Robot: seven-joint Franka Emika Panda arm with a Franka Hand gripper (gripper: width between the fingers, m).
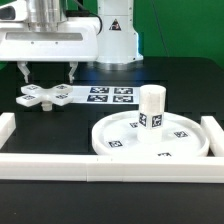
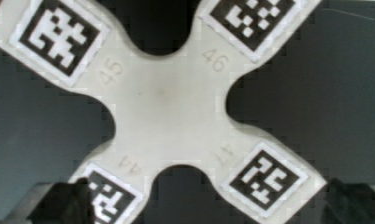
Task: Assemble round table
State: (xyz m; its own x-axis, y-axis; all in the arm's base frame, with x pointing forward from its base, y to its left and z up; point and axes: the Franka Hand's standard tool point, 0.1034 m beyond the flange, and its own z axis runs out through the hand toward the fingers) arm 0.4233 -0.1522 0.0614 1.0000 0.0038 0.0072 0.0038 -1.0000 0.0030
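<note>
The small white cross-shaped foot piece (image 1: 45, 96) stands on its short stem on the dark table at the exterior view's left. It fills the wrist view (image 2: 175, 95), with a marker on each arm. My gripper (image 1: 47, 72) hangs just above it, open and empty, with its fingers spread to either side of the piece. In the wrist view the gripper (image 2: 202, 205) shows only as dark fingertips (image 2: 52, 200) at the edge. The large rimmed round disc (image 1: 120, 145) lies at the exterior view's right. The short cylindrical leg (image 1: 150, 107) stands upright on it.
The marker board (image 1: 110, 95) lies flat between the foot piece and the disc. White border rails run along the front (image 1: 100, 167), the exterior view's left (image 1: 6, 125) and right (image 1: 214, 130). The robot base (image 1: 115, 40) stands at the back.
</note>
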